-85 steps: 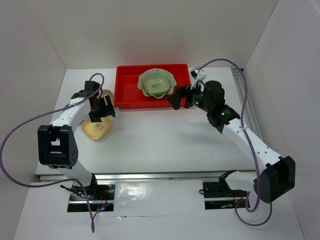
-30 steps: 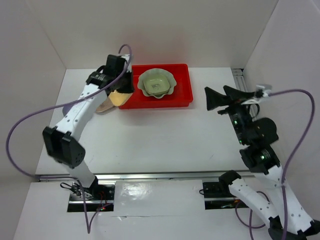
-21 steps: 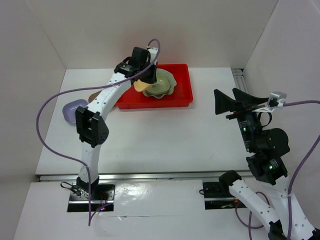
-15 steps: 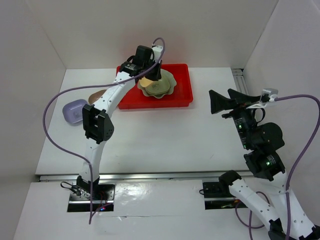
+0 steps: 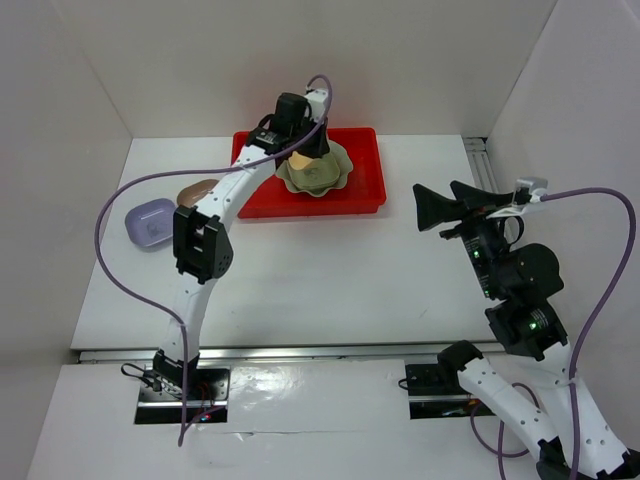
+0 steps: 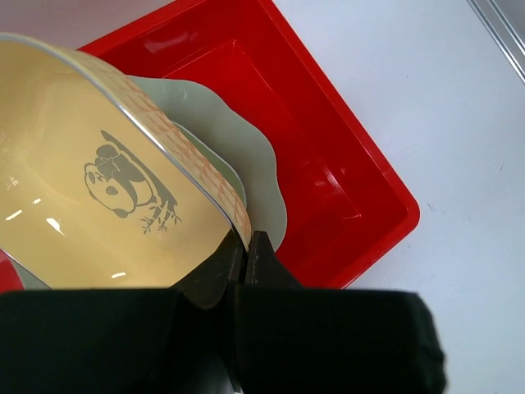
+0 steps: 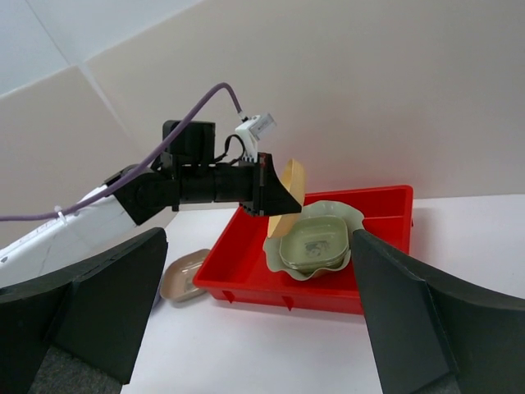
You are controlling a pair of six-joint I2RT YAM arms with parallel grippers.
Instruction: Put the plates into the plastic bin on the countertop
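My left gripper [image 5: 305, 150] is shut on the rim of a yellow plate [image 6: 98, 180] with a panda picture. It holds the plate tilted on edge over the red plastic bin [image 5: 360, 190]. A large pale-green scalloped plate [image 5: 335, 175] lies in the bin with a small green plate [image 7: 313, 242] on it. The yellow plate [image 7: 289, 197] hangs just above their left side. A tan-pink plate [image 5: 195, 190] and a lavender plate [image 5: 150, 222] rest on the countertop [image 5: 330, 270] left of the bin. My right gripper [image 5: 445, 205] is open and empty, raised right of the bin.
White walls close in the countertop on the left, back and right. A metal rail [image 5: 485, 165] runs along the right edge. The left arm's purple cable [image 5: 110, 210] loops over the left side.
My left gripper has carried the yellow plate rightward from the bin's left end to above the scalloped plate. The right arm has shifted slightly and stays open.
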